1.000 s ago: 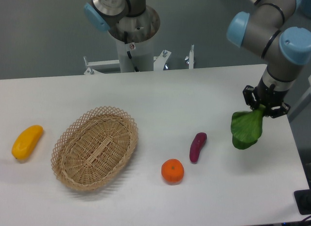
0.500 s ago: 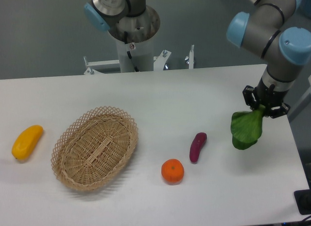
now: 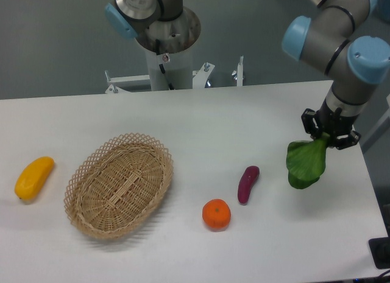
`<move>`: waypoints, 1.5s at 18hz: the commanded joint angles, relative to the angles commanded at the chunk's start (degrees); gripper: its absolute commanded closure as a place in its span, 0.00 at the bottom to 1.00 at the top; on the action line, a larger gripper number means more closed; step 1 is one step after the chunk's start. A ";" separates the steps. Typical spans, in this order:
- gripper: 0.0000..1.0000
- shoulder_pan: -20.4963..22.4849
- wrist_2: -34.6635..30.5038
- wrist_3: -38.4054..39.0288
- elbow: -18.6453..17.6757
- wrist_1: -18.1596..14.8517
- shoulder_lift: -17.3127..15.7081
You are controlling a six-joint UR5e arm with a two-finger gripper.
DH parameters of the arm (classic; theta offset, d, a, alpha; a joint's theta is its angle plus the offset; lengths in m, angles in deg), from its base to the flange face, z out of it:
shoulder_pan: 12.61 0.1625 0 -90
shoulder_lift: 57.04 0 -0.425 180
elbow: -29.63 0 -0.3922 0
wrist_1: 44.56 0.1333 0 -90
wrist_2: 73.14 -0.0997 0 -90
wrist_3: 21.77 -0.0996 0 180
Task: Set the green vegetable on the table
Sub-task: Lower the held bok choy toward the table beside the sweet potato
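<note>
Gripper (image 3: 329, 133) sat over the right end of the table (image 3: 201, 118), black fingers clamped narrow on the stem end of the green vegetable (image 3: 306, 163). The stem itself was mostly hidden between the fingers, so only the broad dark-green leaf showed, hanging down and slightly left from the grip. The lower edge of the leaf hung clear of the tabletop, several centimetres above it. The arm (image 3: 341, 39) came in from the upper right, grey links with light-blue joint caps, wrist pointing straight down. Just left of the leaf, apart from it, lay a small purple eggplant (image 3: 247, 184), tilted with its upper end to the right. An orange (image 3: 216, 214) sat near the eggplant's lower end, slightly left and closer to the front edge, not touching it. An oval wicker basket (image 3: 119, 184) lay left of centre, nothing visible inside. A yellow fruit (image 3: 34, 178), mango-shaped, was well apart at the far left. The arm's base column (image 3: 166, 42) stood behind the back edge of the table, with a small red-and-white sticker on it, too small to read. No readable brand marks, labels or writing anywhere on the arm, gripper or props.
</note>
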 joint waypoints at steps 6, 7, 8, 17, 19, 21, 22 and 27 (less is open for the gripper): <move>0.78 -5.09 0.53 4.14 -0.44 4.46 3.24; 0.78 -5.97 0.53 4.40 -0.79 6.22 3.77; 0.78 -6.16 0.62 4.41 -1.14 7.63 4.56; 0.77 -6.25 4.31 5.11 -0.09 10.90 9.84; 0.77 -6.25 4.22 5.02 0.35 10.90 10.37; 0.70 -6.25 4.22 5.02 -0.26 11.07 10.37; 0.67 -6.25 4.31 5.02 -0.26 11.16 10.37; 0.39 -6.34 4.22 5.02 -0.88 13.88 10.55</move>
